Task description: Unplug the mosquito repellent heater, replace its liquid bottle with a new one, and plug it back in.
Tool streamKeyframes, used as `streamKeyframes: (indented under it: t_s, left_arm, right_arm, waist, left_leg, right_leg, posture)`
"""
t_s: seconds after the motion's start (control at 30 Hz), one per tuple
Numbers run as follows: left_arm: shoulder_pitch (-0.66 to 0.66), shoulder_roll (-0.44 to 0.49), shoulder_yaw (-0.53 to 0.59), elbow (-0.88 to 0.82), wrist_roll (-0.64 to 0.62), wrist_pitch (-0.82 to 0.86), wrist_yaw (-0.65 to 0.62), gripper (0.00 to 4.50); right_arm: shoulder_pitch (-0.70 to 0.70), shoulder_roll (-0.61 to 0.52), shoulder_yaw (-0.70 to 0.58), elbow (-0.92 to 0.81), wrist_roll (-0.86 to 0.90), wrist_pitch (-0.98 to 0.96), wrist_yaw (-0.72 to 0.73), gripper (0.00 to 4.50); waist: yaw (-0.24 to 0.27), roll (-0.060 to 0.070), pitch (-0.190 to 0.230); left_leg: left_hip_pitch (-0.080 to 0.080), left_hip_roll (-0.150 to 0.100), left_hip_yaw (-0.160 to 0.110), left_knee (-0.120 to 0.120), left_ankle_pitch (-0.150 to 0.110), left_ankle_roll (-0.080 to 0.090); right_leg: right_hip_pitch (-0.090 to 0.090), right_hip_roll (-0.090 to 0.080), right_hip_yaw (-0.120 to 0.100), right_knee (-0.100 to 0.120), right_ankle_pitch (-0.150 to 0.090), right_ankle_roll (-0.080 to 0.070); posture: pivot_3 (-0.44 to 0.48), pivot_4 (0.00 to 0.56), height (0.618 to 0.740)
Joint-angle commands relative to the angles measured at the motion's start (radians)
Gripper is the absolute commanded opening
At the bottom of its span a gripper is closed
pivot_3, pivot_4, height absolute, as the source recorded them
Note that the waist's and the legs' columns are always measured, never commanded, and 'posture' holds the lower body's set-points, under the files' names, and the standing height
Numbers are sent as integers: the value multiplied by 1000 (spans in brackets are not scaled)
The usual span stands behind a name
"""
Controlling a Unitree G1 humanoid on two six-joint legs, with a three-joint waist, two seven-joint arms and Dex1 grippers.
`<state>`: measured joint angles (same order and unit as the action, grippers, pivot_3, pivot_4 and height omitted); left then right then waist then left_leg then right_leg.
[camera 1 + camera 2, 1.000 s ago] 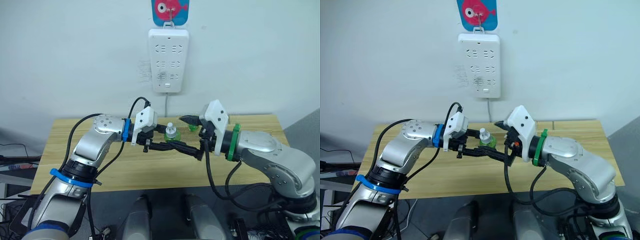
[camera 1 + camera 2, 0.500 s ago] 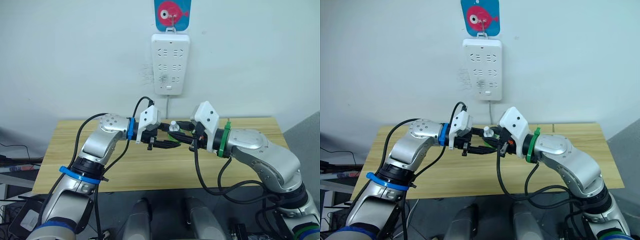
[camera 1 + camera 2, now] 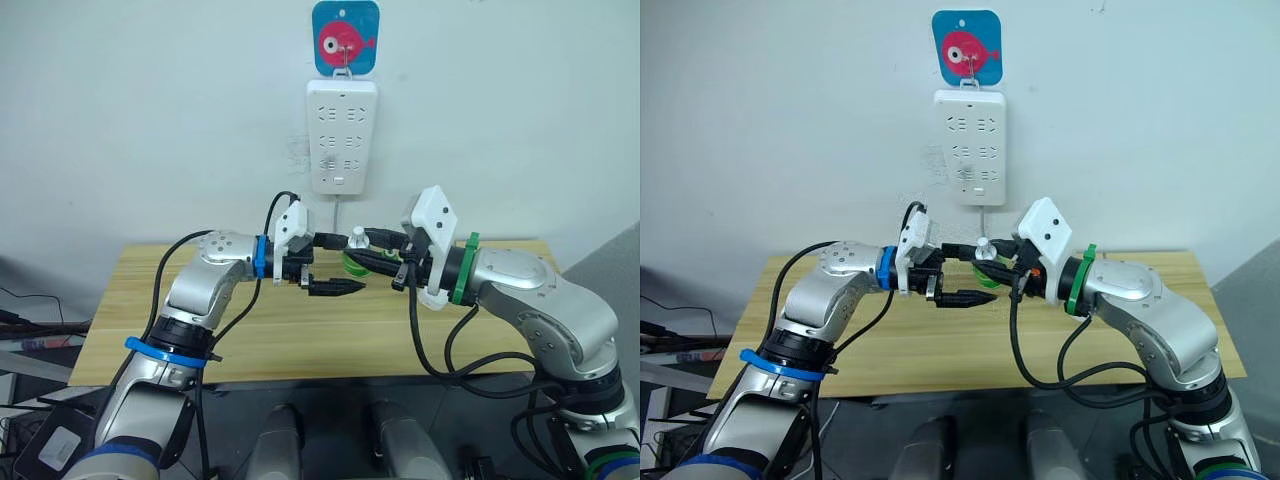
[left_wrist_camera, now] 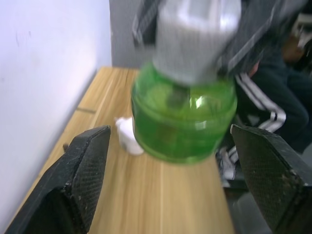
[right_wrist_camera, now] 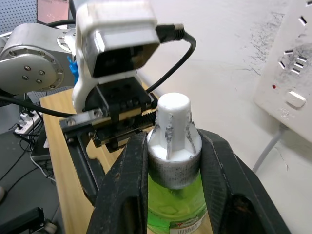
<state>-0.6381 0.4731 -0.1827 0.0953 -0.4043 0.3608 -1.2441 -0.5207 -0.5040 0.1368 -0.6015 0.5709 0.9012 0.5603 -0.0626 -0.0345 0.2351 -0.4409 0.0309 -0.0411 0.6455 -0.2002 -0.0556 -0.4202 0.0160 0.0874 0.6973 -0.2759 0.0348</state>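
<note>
- Mosquito repellent liquid bottle, green with a white ribbed cap, hangs in mid-air above the wooden table, at 6 o'clock from the white wall power strip; it is pinched at the cap between the clenched fingers of the right gripper.
- Left gripper faces the bottle with its fingers spread wide, one on each side of the green body and touching nothing.
- Small and plastic, the bottle is probably light and stiff; its smooth body looks slippery, so the ribbed cap or the neck below it seems the surer hold, and too hard a squeeze may crack it.
- A small white object lies on the table behind the bottle in the left wrist view; whether it is the heater cannot be told.
- Against a second ago, both grippers and the bottle have risen a little; the left gripper's fingers, then reaching under the bottle toward the right gripper, now stand on either side of it.
- No heater sits in the strip.
</note>
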Motion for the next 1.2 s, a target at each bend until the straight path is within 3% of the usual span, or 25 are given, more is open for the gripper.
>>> streamKeyframes:
  t_s: [0.03,0.13,0.17,0.37,0.5,0.6,0.73,0.83,0.9,0.93,1.1,1.13,1.2]
  left_arm:
    - [-9,-26,35,-55,-52,37,26,4191]
    - [-7,-23,24,-66,-53,46,7,4191]
    - [-4,-21,21,-70,-53,50,1,4007]
    - [8,-7,11,-80,-41,51,-20,2305]
    - [10,0,13,-93,-36,38,-28,2281]
    - [25,45,-9,-127,-24,6,-93,2281]
    - [42,87,-36,-161,-20,-21,-149,2281]
    - [45,89,-38,-173,-27,-15,-147,2281]
    - [45,83,-35,-171,-28,-13,-137,2281]
    - [49,80,-32,-171,-30,-7,-126,2281]
    - [73,59,-6,-158,-28,1,-52,2281]
    - [80,52,-1,-155,-24,-5,-30,2281]
    - [90,25,8,-140,-7,-30,28,2281]
  right_arm:
    - [0,0,-24,-38,20,-12,6,1063]
    - [3,0,-24,-45,25,-9,4,1063]
    - [3,0,-25,-46,26,-8,3,1063]
    - [6,3,-24,-49,31,-7,2,1063]
    - [14,-15,-23,-48,56,-10,42,1063]
    - [-62,-133,43,85,48,-105,325,1063]
    - [-210,-197,169,287,-27,-246,612,1063]
    - [-284,-203,204,344,-19,-236,714,1063]
    - [-293,-201,157,339,21,-191,700,1063]
    - [-291,-207,126,330,38,-172,689,1821]
    - [-209,-269,-36,246,41,-146,572,3614]
    - [-170,-275,-84,195,62,-113,522,3933]
    - [-71,-246,-176,57,107,-54,382,3963]
  waist:
    - [-1,0,-7]
    - [-3,0,-14]
    - [-4,0,-14]
    - [-5,0,-15]
    - [-4,0,-15]
    - [-3,0,-15]
    - [-6,0,-15]
    - [-6,0,-15]
    - [-1,0,-15]
    - [2,0,-15]
    - [13,0,-15]
    - [14,0,-15]
    - [13,0,-15]
  left_leg:
    - [1,0,0,0,0,0]
    - [3,0,0,0,0,1]
    - [4,0,0,-1,0,1]
    - [5,0,0,-1,0,1]
    - [5,0,0,-1,0,1]
    - [5,-1,0,-1,0,1]
    - [9,0,0,-1,0,1]
    - [10,0,-1,-1,0,1]
    - [9,0,-1,-1,0,1]
    - [9,0,-1,-1,0,1]
    - [8,-1,-2,0,0,1]
    - [8,-1,-3,0,0,1]
    - [8,-1,-3,0,0,1]
  right_leg:
    - [1,0,0,0,0,0]
    - [2,0,1,0,-1,2]
    - [3,0,1,0,-1,2]
    - [4,0,1,0,0,0]
    - [5,0,0,0,0,0]
    - [5,0,1,0,0,0]
    - [8,0,0,-1,-2,3]
    - [9,1,-1,0,-2,4]
    - [9,0,-1,0,-2,2]
    - [9,0,-1,0,-1,1]
    - [9,-2,-2,-1,0,0]
    - [10,-2,-2,-1,0,0]
    - [10,-1,-2,-1,0,0]
  posture:
    - [-53,124,740]
    - [-55,126,740]
    - [-56,126,740]
    - [-56,129,740]
    - [-45,131,740]
    - [-39,142,740]
    - [-18,149,740]
    - [-19,152,740]
    - [-26,157,740]
    - [-31,156,740]
    - [-45,156,740]
    - [-49,157,740]
    - [-54,162,740]
